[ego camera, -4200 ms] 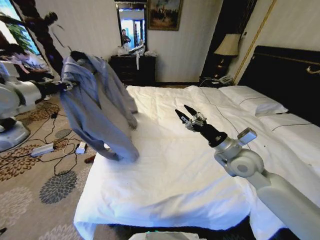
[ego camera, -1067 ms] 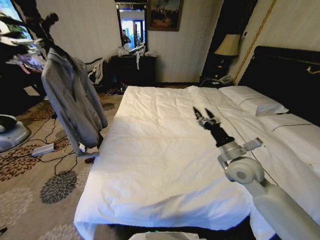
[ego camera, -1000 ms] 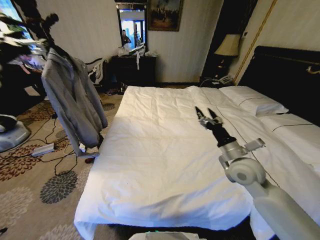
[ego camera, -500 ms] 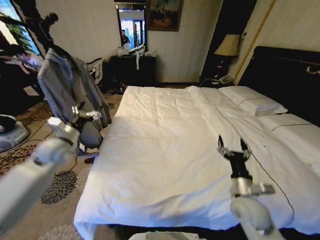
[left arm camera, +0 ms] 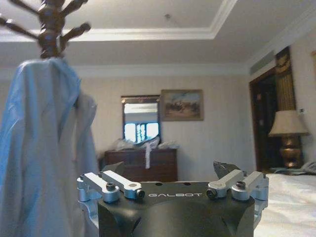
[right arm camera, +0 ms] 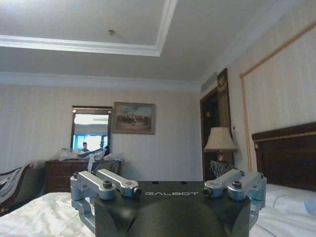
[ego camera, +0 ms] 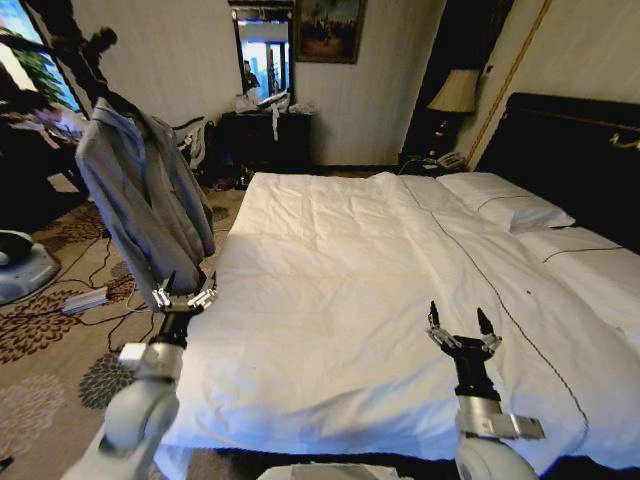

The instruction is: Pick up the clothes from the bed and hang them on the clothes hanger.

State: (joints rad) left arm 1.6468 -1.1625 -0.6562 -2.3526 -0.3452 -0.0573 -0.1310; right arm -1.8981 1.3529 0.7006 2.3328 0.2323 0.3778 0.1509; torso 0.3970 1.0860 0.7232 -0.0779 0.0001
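the left gripper is spread wide open and holds nothing. it points forward, about level, at the left edge of the bed, just in front of the bottom edge of the clothes. whether it touches the cloth cannot be told. in the left wrist view the two fingers stand far apart with only the room between them, and the clothes hang close by on one side. the right gripper is spread wide open too, and it holds nothing. it points forward, about level, over the near right part of the bed, above the white sheet, near the thin dark stripe in the sheet. in the right wrist view its fingers are wide apart, with the bed low behind them. the clothes are off the bed. the grey-blue shirt hangs long and loose from the top of a dark wooden coat stand on the left side of the room, beside the bed. in the left wrist view the stand has pegs sticking out above the cloth. a clothes hanger under the shirt cannot be made out. the bed has only its white wrinkled sheet and white pillows by the black headboard. a dark dresser stands by the far wall under a mirror, and a lamp stands near the headboard.
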